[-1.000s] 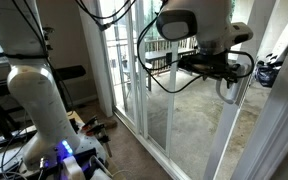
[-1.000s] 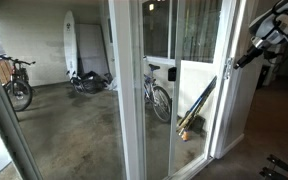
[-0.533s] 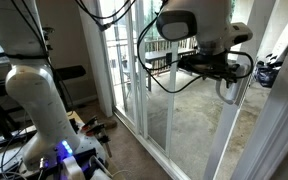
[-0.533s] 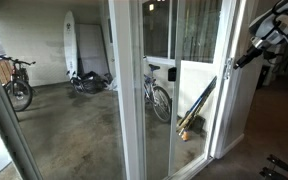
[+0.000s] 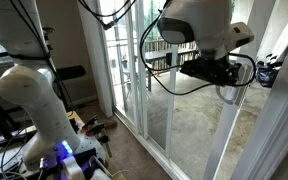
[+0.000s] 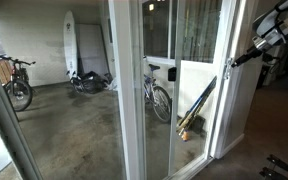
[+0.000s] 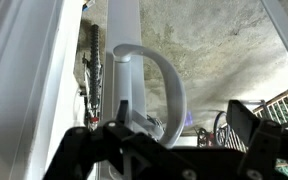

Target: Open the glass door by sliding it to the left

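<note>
In an exterior view, the end effector had barely moved since the preceding frame and stood at the glass door. In an exterior view, it reached toward the handle on the door's right upright, with a concrete floor and a bicycle beyond the glass. In the wrist view, the end effector was spread wide, just short of the handle.

In an exterior view, the grey concrete floor carries a dark bicycle at left and a second bicycle mid-frame.
</note>
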Robot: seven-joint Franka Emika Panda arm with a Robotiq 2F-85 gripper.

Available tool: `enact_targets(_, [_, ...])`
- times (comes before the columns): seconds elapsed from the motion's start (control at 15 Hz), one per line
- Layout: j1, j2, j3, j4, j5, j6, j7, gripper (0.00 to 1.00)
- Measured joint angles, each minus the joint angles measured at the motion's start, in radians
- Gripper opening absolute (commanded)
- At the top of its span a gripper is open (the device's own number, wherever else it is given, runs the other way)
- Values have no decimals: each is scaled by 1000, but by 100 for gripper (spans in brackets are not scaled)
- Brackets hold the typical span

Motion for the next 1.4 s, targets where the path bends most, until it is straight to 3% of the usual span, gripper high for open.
enact_targets(0.33, [-43, 46, 17, 16, 144, -19, -178, 100])
enact_targets(0.73, [-57, 113, 38, 78, 258, -25, -283, 100])
enact_targets(1.4, [-56, 120, 40, 82, 259, -25, -283, 100])
